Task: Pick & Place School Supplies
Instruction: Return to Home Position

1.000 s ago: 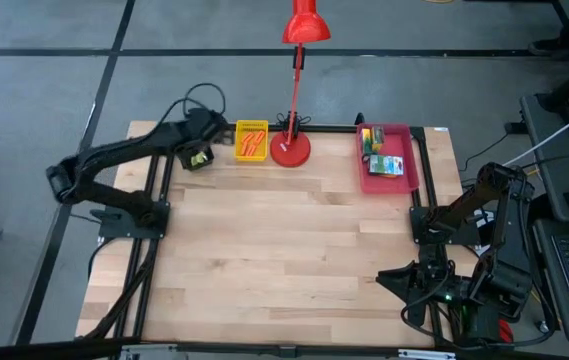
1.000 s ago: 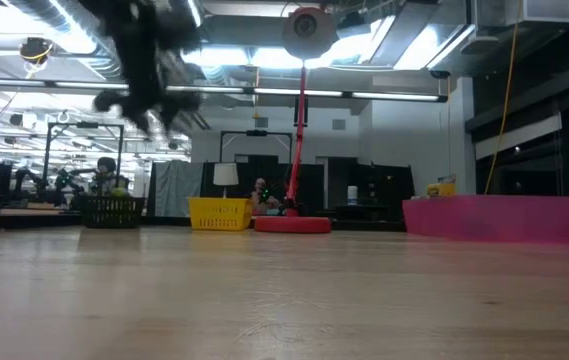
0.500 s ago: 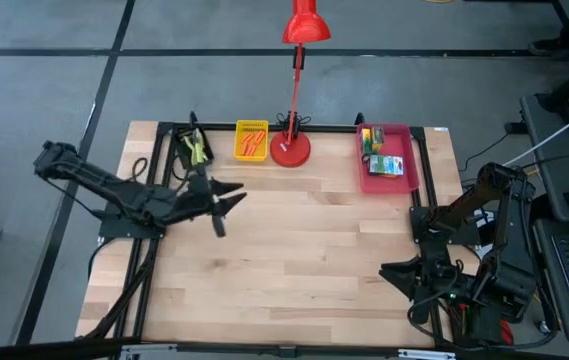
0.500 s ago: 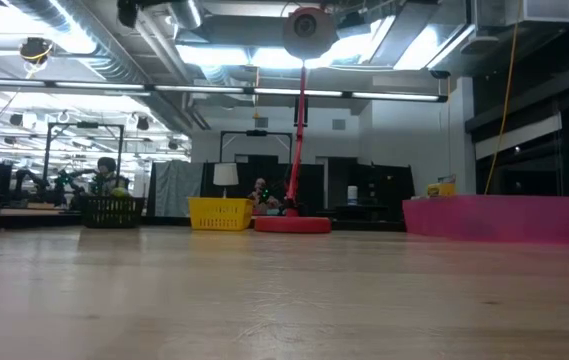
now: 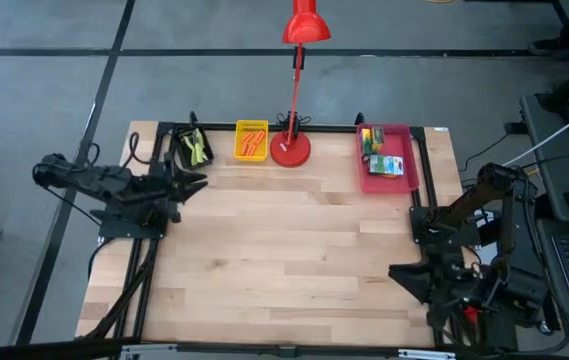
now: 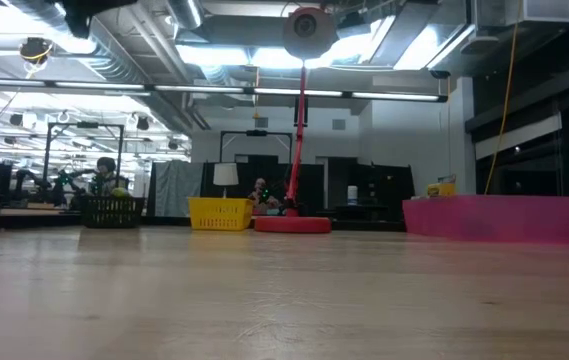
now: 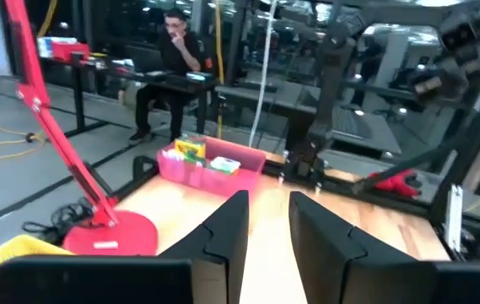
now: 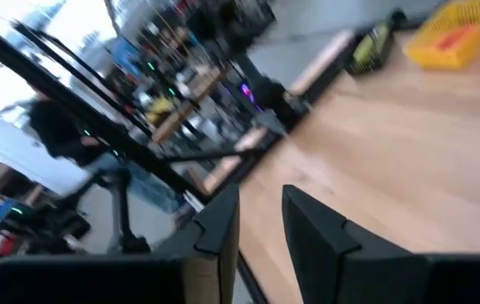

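Two pliers with lime-green handles (image 5: 195, 149) lie in the black tray (image 5: 180, 142) at the far left. Orange pieces (image 5: 252, 142) lie in the yellow tray (image 5: 251, 126). Crayon boxes (image 5: 386, 165) lie in the pink tray (image 5: 408, 160) at the far right, and show in the left wrist view as crayon boxes (image 7: 191, 149) too. My left gripper (image 5: 198, 184) hangs level over the table's left edge, near the black tray, open with a narrow gap and nothing in it (image 7: 266, 228). My right gripper (image 5: 402, 276) waits near the table's near right corner, open and empty (image 8: 261, 221).
The red desk lamp stands on its round base (image 5: 290, 149) between the yellow and pink trays, with its stem rising over the far edge. Bare wood spreads across the middle and near side of the table (image 5: 284, 250). A person (image 7: 176, 46) sits at a desk beyond the table.
My left gripper has drawn back from above the black tray, swung out over the table, then pulled in toward the left edge, turning from pointing down to level. Its fingers have come closer together. The pliers now show lying in the black tray.
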Available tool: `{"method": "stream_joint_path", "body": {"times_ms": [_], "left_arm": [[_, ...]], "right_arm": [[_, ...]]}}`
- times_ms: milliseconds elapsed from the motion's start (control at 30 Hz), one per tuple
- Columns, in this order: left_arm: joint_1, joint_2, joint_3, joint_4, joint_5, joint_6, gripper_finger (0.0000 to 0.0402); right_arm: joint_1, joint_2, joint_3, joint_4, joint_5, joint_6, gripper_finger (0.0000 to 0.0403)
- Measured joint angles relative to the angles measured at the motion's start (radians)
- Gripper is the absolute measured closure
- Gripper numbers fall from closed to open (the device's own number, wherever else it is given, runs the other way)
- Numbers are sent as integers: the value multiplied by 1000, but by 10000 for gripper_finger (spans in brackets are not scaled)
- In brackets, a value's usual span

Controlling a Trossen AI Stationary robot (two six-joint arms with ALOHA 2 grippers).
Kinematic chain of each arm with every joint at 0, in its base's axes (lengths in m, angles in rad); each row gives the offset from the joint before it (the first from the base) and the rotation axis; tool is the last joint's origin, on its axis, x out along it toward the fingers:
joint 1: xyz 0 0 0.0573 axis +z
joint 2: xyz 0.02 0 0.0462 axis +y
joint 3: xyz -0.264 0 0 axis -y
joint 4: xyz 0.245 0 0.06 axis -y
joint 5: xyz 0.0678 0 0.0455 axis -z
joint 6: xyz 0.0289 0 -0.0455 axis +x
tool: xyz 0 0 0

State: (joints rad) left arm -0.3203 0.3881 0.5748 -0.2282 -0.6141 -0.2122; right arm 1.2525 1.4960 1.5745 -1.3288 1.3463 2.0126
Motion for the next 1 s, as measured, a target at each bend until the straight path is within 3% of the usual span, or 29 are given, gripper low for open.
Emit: {"method": "stream_joint_path", "body": {"times_ms": [300, 467, 733, 900, 1000], "left_arm": [[15, -233, -247, 32, 13, -6, 319], [58, -388, -360, 32, 31, -9, 319], [178, -387, -396, -43, 166, -29, 320], [281, -387, -450, -11, 274, -28, 320], [333, -388, -505, 109, 353, -37, 322]], "right_arm": [[8, 0, 0, -18, 180, -5, 309], [8, 0, 0, -26, 210, -4, 309], [8, -9, 0, -62, 225, -5, 309], [8, -9, 0, -102, 225, -5, 309], [8, -9, 0, -124, 225, -8, 309]]}}
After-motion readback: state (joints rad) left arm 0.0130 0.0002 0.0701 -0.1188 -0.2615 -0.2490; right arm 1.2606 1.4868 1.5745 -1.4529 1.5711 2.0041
